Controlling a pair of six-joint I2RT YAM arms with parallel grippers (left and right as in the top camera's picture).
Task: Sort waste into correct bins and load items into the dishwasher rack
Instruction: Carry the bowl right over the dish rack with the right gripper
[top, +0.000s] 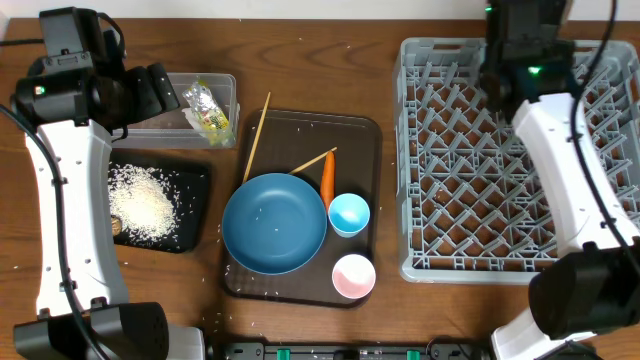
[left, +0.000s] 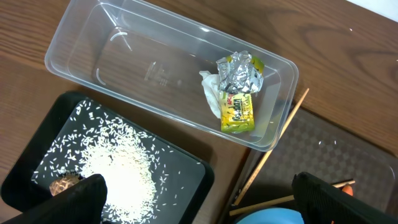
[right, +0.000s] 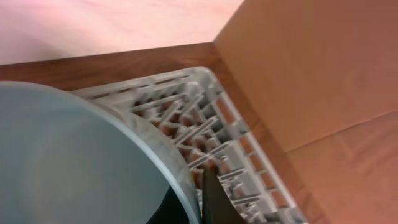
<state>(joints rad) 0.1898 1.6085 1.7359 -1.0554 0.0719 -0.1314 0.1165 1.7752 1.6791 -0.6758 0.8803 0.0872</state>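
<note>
—Hovering above the clear tub (left: 124, 74), the left end effector (left: 199, 190) has its fingers spread wide with nothing between them. Wrapper (left: 239, 93) and paper wad (left: 210, 93) lie in the tub, rice (left: 118, 168) and the brown lump (left: 62, 185) in the black tray (left: 186, 171) beside it.
—And the right side?
—Right end effector (right: 189, 208) is up over a corner of the rack (right: 249, 168), fingers together on the rim of the bowl (right: 74, 162), as far as the wrist camera lets me judge. From overhead the arm hides the bowl completely.
—So where's the danger?
—That's a thin-edge pinch on a wide bowl. Come down crooked and the rim could hit a peg, twist in the grip and drop out, I reckon.
—Left arm's next job?
—Looks like the carrot (top: 327, 177), the one big piece of waste on the brown serving tray (top: 365, 140). It lies right against the plate (top: 275, 222), just beside the blue cup (top: 349, 214), with one chopstick (top: 312, 161) meeting its top end. Wide fingers closing there could scoop the chopstick too, or knock the blue cup towards the pink cup (top: 353, 276).
—And the chopstick would land in a bin.
—Exactly the wrong place. The other chopstick (top: 255, 135) lies along the serving tray's left edge near the tub, easy to clip on the way across
</note>
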